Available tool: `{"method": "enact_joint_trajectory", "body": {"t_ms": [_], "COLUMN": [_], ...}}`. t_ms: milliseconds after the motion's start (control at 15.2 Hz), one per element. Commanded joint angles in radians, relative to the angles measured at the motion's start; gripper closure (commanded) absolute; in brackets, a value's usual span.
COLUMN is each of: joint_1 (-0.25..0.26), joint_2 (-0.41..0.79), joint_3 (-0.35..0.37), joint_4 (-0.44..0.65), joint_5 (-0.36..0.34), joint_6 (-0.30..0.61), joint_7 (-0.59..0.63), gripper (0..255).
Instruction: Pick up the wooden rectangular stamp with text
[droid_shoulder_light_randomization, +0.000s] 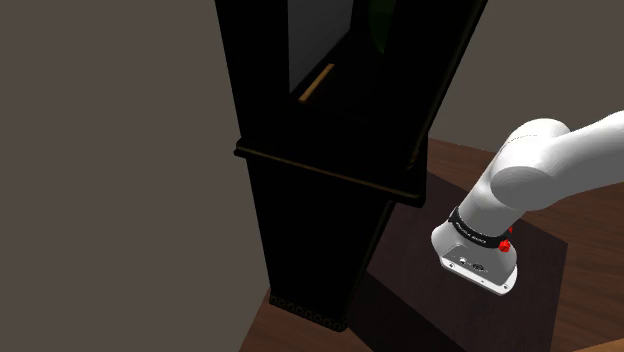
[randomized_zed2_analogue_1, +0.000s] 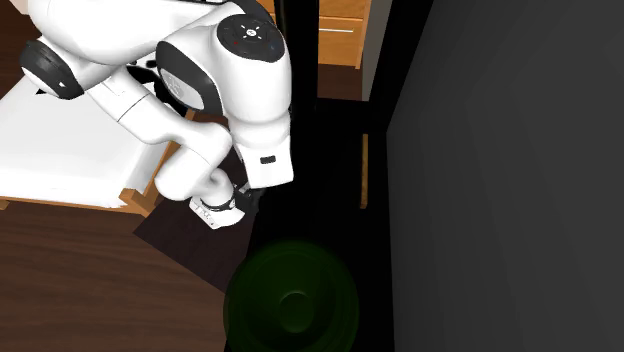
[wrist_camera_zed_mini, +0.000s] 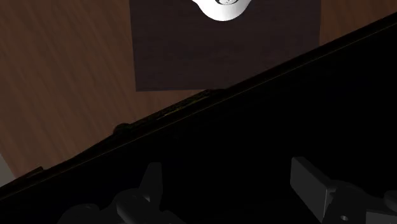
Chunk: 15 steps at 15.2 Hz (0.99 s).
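Note:
The stamp (droid_shoulder_light_randomization: 318, 82) is a thin light-wood bar lying on a shelf of a tall black cabinet (droid_shoulder_light_randomization: 320, 200). The second exterior view has the stamp (randomized_zed2_analogue_1: 364, 170) as a narrow strip on the black shelf beside a dark grey wall. My hand sits high beside the cabinet, out of sight in the shoulder view. In the wrist view my gripper (wrist_camera_zed_mini: 229, 175) is open, its fingers (wrist_camera_zed_mini: 308, 184) wide apart over the cabinet's black surface (wrist_camera_zed_mini: 286, 108), with nothing between them.
A dark green bowl (randomized_zed2_analogue_1: 290, 300) stands on the black shelf near the stamp. The cabinet's projecting ledge (droid_shoulder_light_randomization: 330, 175) juts out near my wrist. A dark mat (wrist_camera_zed_mini: 222, 57) lies on the brown wood floor (wrist_camera_zed_mini: 63, 76). The white stand (randomized_zed2_analogue_1: 60, 150) is behind the arm.

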Motion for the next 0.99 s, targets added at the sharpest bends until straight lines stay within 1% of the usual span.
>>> {"method": "enact_joint_trajectory", "body": {"t_ms": [0, 264, 594, 726, 924], "joint_1": [0.0, -0.045, -0.104, -0.12, -0.127], "joint_2": [0.0, 0.026, 0.11, 0.16, 0.252], "joint_3": [0.0, 0.121, 0.265, 0.313, 0.366], "joint_4": [0.0, 0.0, 0.045, 0.076, 0.136], "joint_5": [0.0, 0.104, 0.215, 0.245, 0.266], "joint_6": [0.0, 0.017, 0.062, 0.086, 0.128], "joint_7": [0.0, 0.287, 0.642, 0.787, 1.009], "gripper": [0, 0, 0, 0, 0]}}
